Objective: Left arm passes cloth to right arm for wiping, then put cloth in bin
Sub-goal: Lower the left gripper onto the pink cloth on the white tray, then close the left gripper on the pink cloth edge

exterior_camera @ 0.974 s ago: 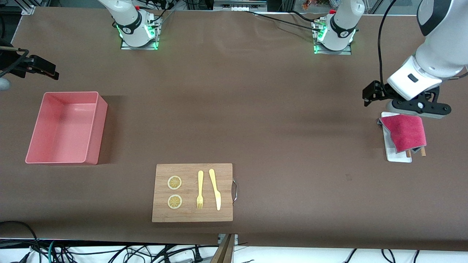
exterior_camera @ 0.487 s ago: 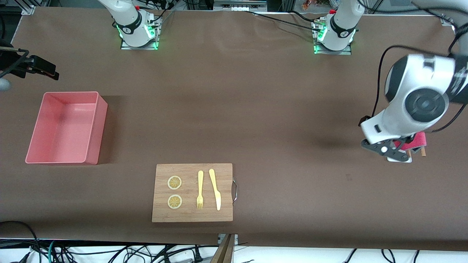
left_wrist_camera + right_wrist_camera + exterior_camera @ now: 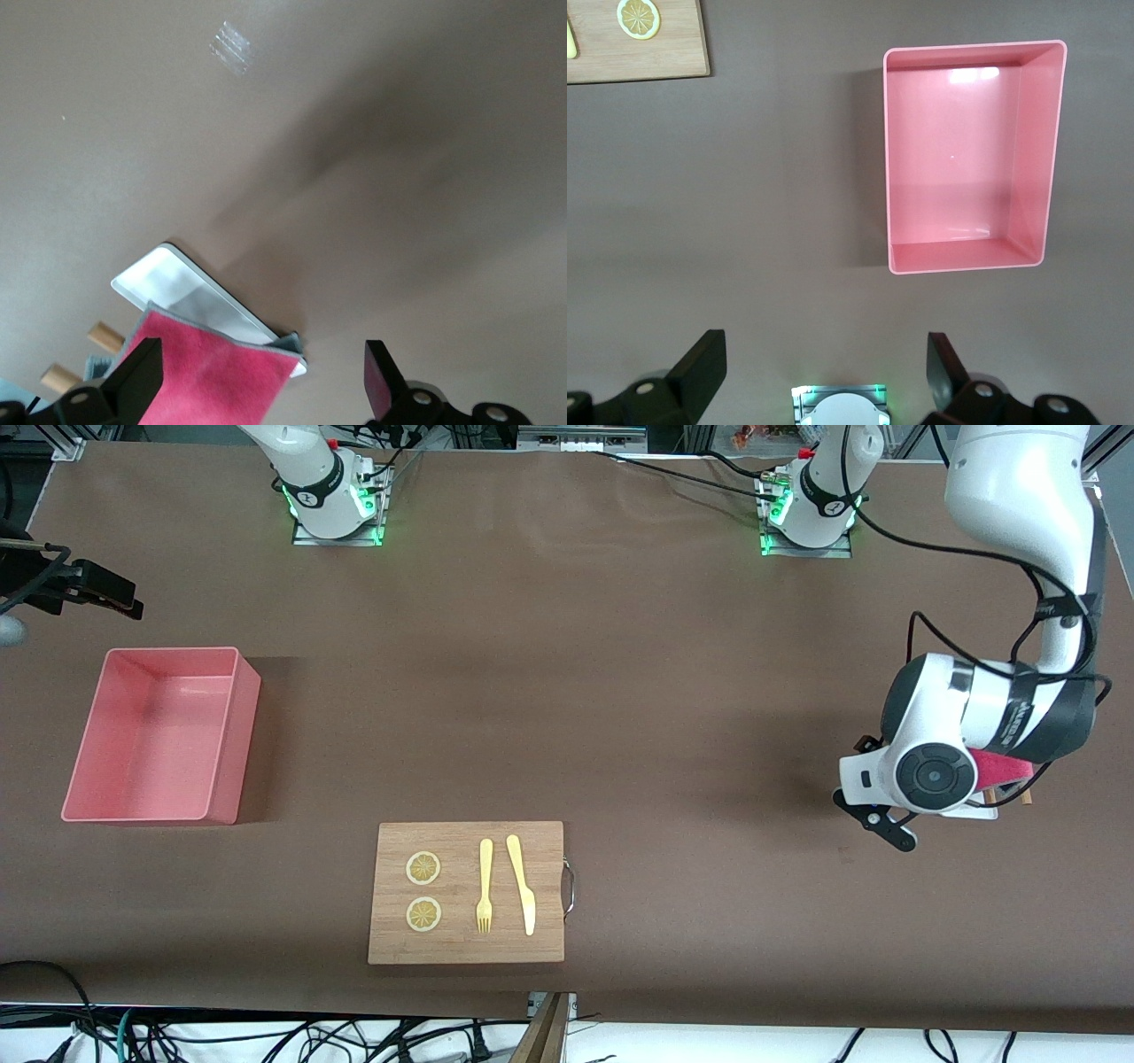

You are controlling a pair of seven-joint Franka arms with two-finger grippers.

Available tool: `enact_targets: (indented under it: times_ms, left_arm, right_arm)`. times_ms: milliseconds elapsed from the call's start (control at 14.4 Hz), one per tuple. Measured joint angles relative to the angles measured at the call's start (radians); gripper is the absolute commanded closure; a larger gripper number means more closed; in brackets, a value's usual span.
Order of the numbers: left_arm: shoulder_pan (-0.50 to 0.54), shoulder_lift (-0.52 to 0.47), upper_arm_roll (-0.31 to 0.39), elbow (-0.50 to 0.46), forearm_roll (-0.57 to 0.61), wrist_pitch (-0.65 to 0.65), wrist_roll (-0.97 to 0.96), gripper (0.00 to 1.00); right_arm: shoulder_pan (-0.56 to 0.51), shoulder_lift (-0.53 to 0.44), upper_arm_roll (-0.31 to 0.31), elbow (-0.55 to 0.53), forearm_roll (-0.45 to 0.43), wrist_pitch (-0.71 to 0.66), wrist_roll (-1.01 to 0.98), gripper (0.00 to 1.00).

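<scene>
Over the small white tray (image 3: 190, 292), on which the cloth (image 3: 213, 381) lay ungrabbed, hung the left gripper (image 3: 266, 376) spread wide, right gripper (image 3: 824, 376) spread and waiting high beside the empty bin (image 3: 159, 735): pass, wipe, binning all left.

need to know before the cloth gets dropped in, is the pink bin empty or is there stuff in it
Empty. The bin shows only bare pink floor and walls in the right wrist view, and the front view shows the same; the cloth lies on the white tray.

Front cam's high up, looking down the whole brown tabletop (image 3: 620, 691); right wrist cam shares its salmon-pink plastic tub (image 3: 970, 159), left wrist sits close over the magenta terry cloth (image 3: 217, 376).
</scene>
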Motion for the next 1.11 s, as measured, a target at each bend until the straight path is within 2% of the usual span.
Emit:
enact_targets:
  times_ms: [696,1113]
  left_arm:
    - [0.113,0.178,0.035,0.083,0.044,0.082,0.187,0.00]
    - [0.134,0.205,0.051,0.088,0.097,0.150,0.192,0.00]
  right_arm:
    - [0.000,0.000,0.000,0.000,0.000,0.000,0.000,0.00]
    - [0.000,0.006,0.000,0.000,0.017,0.000,0.000,0.00]
